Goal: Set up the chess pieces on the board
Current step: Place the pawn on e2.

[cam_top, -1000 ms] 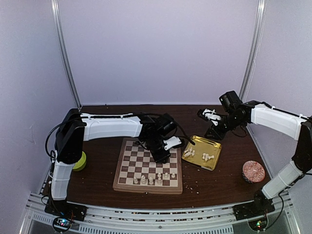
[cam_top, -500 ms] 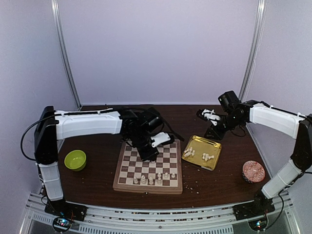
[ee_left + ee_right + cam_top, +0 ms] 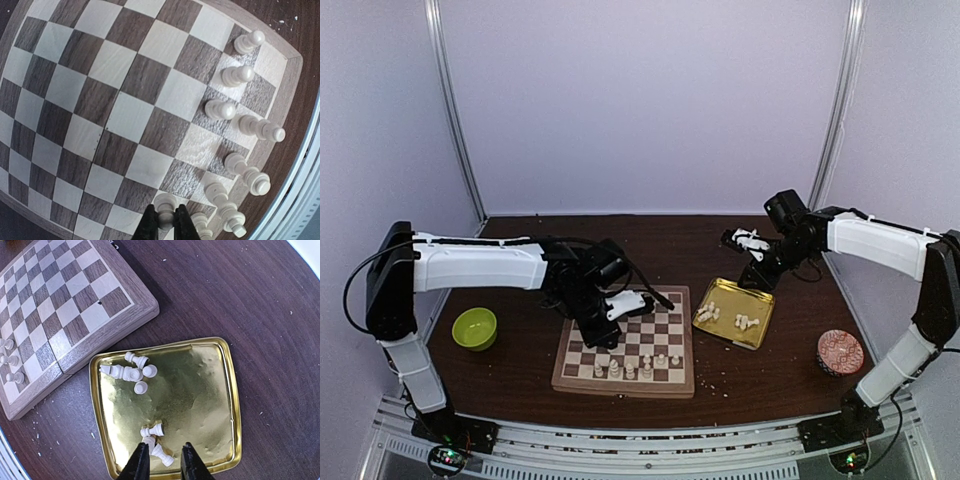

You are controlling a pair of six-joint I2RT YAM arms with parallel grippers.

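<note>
L gripper (image 3: 165,214) clamping 1 piece (image 3: 165,202) standing on board (image 3: 125,115) nr its edge, 7 more pieces (image 3: 220,109) standing alongside, R gripper (image 3: 164,447) hovering w/ fingers apart over tray (image 3: 200,390), 8 pieces (image 3: 132,374) lying in it

Left pincer (image 3: 604,334) low over board (image 3: 668,338), left half; chess pieces (image 3: 631,368) along near rows; more in gold tray (image 3: 761,301).

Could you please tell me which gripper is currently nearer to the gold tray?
Right. The right gripper hangs above the gold tray, near its edge; the left gripper is over the chessboard, which lies beside the tray.
</note>
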